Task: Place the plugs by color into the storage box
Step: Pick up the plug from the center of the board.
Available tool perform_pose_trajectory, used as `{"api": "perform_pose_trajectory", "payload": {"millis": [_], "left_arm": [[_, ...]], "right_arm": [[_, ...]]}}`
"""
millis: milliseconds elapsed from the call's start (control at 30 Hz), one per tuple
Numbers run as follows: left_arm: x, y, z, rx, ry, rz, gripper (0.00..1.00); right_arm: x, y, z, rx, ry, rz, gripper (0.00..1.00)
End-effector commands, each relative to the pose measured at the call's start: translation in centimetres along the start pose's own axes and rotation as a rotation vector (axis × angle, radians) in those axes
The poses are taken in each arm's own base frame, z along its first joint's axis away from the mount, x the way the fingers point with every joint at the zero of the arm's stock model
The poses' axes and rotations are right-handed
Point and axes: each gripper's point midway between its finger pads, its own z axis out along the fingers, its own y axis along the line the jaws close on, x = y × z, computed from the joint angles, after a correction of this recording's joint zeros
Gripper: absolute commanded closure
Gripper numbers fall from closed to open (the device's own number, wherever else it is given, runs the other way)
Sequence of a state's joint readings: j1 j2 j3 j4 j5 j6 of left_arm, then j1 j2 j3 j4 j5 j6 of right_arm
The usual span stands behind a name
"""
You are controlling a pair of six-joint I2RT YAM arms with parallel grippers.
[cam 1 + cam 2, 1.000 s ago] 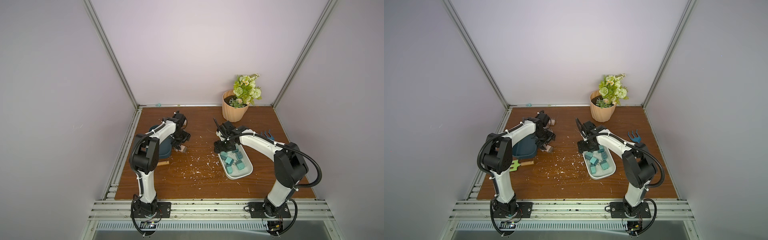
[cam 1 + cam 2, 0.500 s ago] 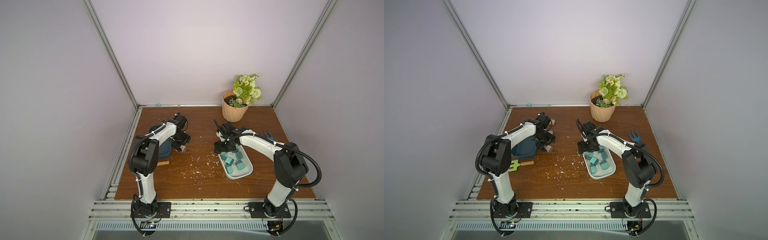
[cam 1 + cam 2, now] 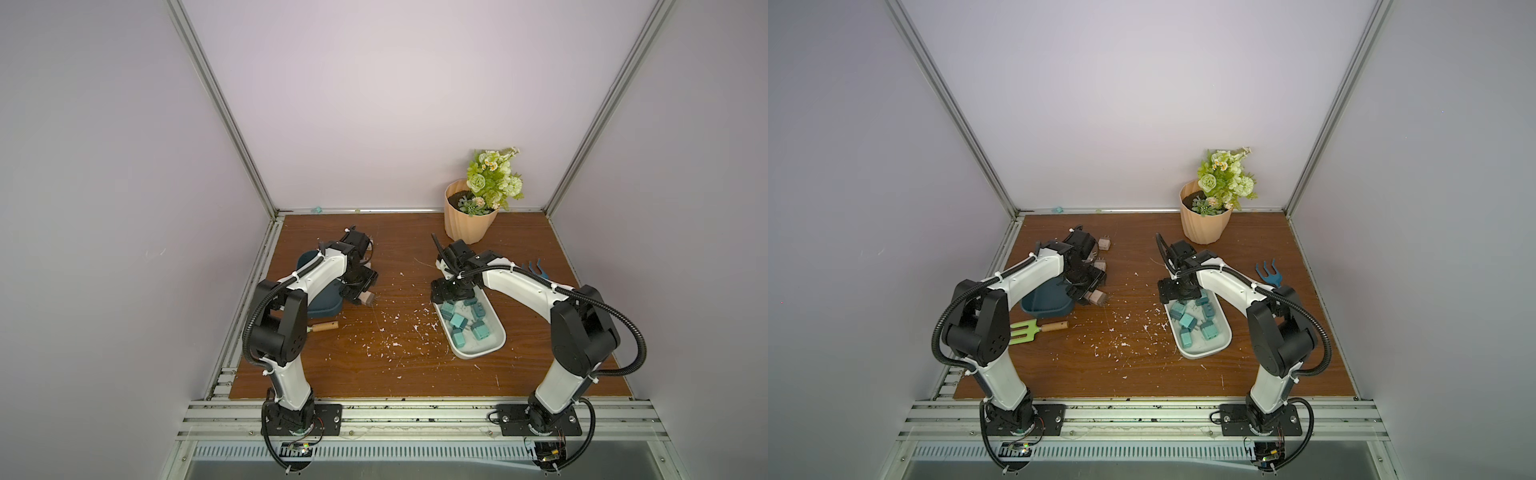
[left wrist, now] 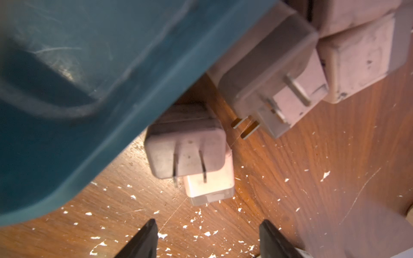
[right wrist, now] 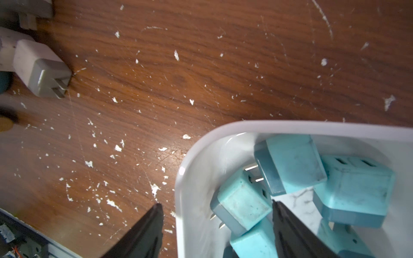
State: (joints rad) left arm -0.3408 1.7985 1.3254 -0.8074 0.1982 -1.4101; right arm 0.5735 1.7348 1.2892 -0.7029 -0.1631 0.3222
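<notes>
Lining up the left pincer (image 4: 209, 225) on the nearest pinkish-tan plug (image 4: 185, 143) is, as I read it, the step in hand. Its fingers are spread with nothing between them, only bare bench (image 4: 312, 178) and white flecks (image 4: 162, 235). That plug lies on the bench hard against the wall of the dark teal bin (image 3: 1044, 305), on the bin's 3 o'clock side in both top views, with its prong face turned toward my wrist camera. A paler block (image 4: 210, 187) touches it (under or beside, I cannot tell). More tan plugs (image 4: 357, 60) bunch toward the bin's 1 o'clock.

To do this well I would come in low and straight and set the fingers on the two plain side faces, clear of the prongs, which I expect would make it twist. The bin wall leaves little room on one side, so I'd turn the wrist a touch to slip that finger along the wall rather than shove the bin. Then close gently, lift, and release over the bin, at the bench's 9 o'clock.

The right pincer (image 5: 218, 205) is also spread and grips nothing. It straddles the rim of the white tray (image 5: 290, 126) at the bench's 3 o'clock, where the teal plugs (image 5: 295, 163) already lie. I'd raise it before any sideways move, or it may drag the tray.
</notes>
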Motion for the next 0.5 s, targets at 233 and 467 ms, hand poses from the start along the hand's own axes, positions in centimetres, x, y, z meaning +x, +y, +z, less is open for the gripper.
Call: {"api": "perform_pose_trajectory", "payload": {"millis": [233,467], "left_arm": [[-0.2,0.2,3.0,-0.055,0.0,-0.017,0.27],[-0.9,-0.2,3.6,-0.074,-0.033,0.085,0.34]], "right_arm": [[-0.3,0.0,-1.6,-0.001,-0.04,0.0,0.2],[-0.3,-0.1,-1.6,0.004,-0.038,0.003,0.2]]}}
